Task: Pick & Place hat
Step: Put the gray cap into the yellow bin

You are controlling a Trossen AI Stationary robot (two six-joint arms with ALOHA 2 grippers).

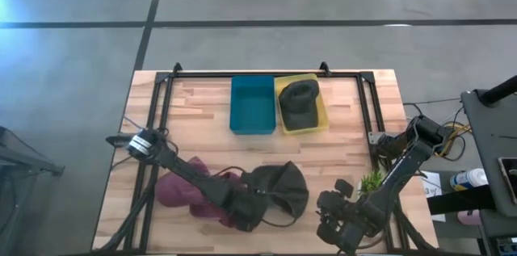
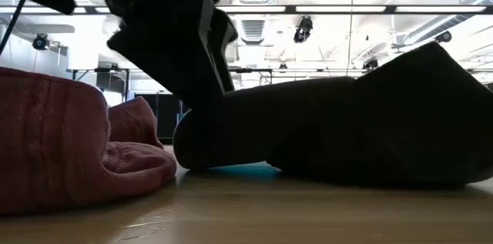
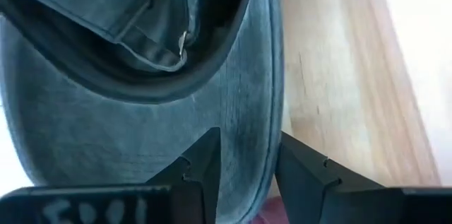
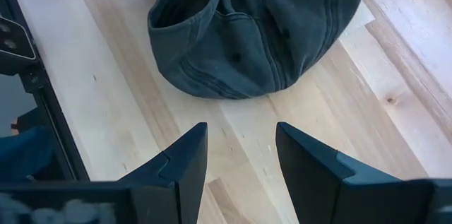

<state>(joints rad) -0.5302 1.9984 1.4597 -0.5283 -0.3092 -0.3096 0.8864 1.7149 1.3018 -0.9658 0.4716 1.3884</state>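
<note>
A dark grey cap [image 1: 283, 190] lies near the table's near edge, its crown on the wood [image 2: 385, 128]. My left gripper [image 1: 246, 207] reaches in from the table's left and is part open around the cap's brim [image 3: 248, 164]. My right gripper [image 1: 338, 220] waits open to the cap's right, its fingers [image 4: 240, 160] pointing at the crown [image 4: 261, 33] without touching it. A maroon knitted hat [image 1: 179, 191] rests on the table left of the cap, under my left arm [image 2: 62, 144]. A second dark cap [image 1: 299, 98] sits in the yellow bin [image 1: 321, 119]. My left gripper's two fingers stand apart at the dark cap's brim near its outer edge [image 3: 247, 128]. The fingers come slanting down from the table's left [image 2: 177, 51]. The brim end [image 2: 196, 148] sits just above the wood while the crown stays on the table.
A blue bin [image 1: 236, 107] and the yellow bin stand side by side at the far edge. Black frame rails [image 1: 161, 102] run along the table's left, far and right sides. A small green object [image 1: 371, 182] sits by the right rail. Bare wood lies between bins and cap.
</note>
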